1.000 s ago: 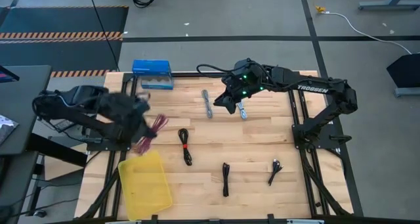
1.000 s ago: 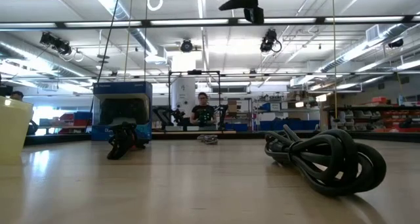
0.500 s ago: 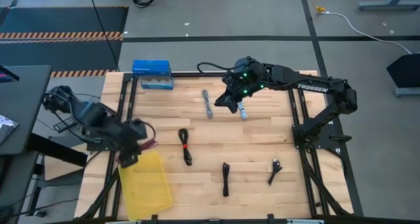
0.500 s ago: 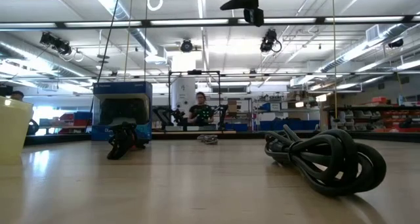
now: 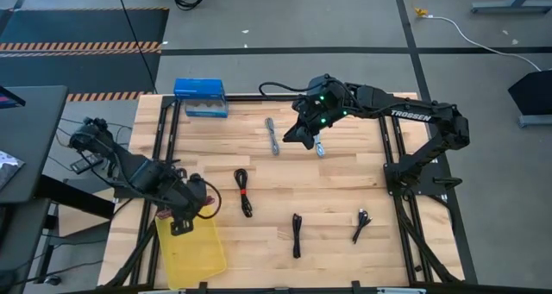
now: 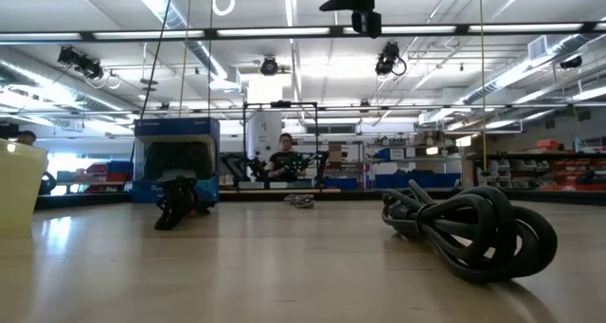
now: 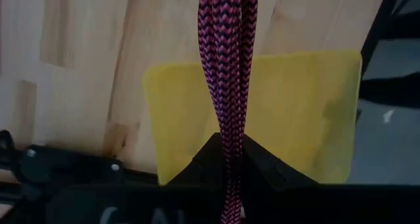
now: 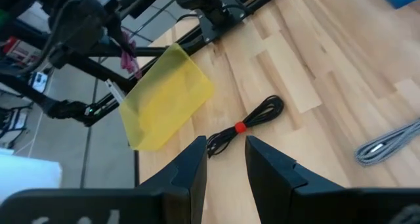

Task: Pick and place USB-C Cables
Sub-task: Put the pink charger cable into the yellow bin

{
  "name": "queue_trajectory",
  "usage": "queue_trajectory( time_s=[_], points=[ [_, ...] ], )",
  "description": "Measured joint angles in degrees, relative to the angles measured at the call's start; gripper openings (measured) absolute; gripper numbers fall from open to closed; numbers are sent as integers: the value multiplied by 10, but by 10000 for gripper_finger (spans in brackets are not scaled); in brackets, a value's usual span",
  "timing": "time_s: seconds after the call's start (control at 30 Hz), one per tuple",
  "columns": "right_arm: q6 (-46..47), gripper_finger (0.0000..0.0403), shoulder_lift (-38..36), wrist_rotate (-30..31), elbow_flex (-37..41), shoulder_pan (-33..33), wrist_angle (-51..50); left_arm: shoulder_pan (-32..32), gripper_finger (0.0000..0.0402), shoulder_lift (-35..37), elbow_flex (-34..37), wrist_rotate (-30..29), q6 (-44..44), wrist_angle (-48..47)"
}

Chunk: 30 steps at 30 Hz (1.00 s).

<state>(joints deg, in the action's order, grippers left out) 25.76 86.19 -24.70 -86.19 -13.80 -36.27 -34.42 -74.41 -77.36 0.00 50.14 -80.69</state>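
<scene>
**Magenta cable held over the yellow tray**

From where I stand, the left gripper hangs above the far end of the yellow tray at the table's left front corner. Its fingers are clamped on the magenta cable, whose braided strands run out from between them with the tray spread underneath. The cable is clear of the tray floor, not lying in it.

The right gripper hovers over the back middle of the wooden table, fingers parted and empty, just between two grey cables: one to its left, the other poking out beside it.

The remaining bundles lie on the wood. The black cable with a red tie sits near the tray's right side; it also shows past the right arm's fingers. Two more black cables lie toward the front, one in the middle and one to the right. A blue box rests at the back left edge.
</scene>
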Motion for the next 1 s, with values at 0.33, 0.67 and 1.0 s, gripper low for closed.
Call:
queue_trajectory(
  time_s=[0.33,0.67,1.0],
  points=[
    [-4,110,0,-45,0,0,-30,-40,29,-11,0,-7,243,41],
    [15,110,0,-55,0,2,-61,-148,29,-60,0,-17,514,38],
    [78,110,0,-52,0,5,-59,-207,29,-117,0,-40,733,29]
  ],
)
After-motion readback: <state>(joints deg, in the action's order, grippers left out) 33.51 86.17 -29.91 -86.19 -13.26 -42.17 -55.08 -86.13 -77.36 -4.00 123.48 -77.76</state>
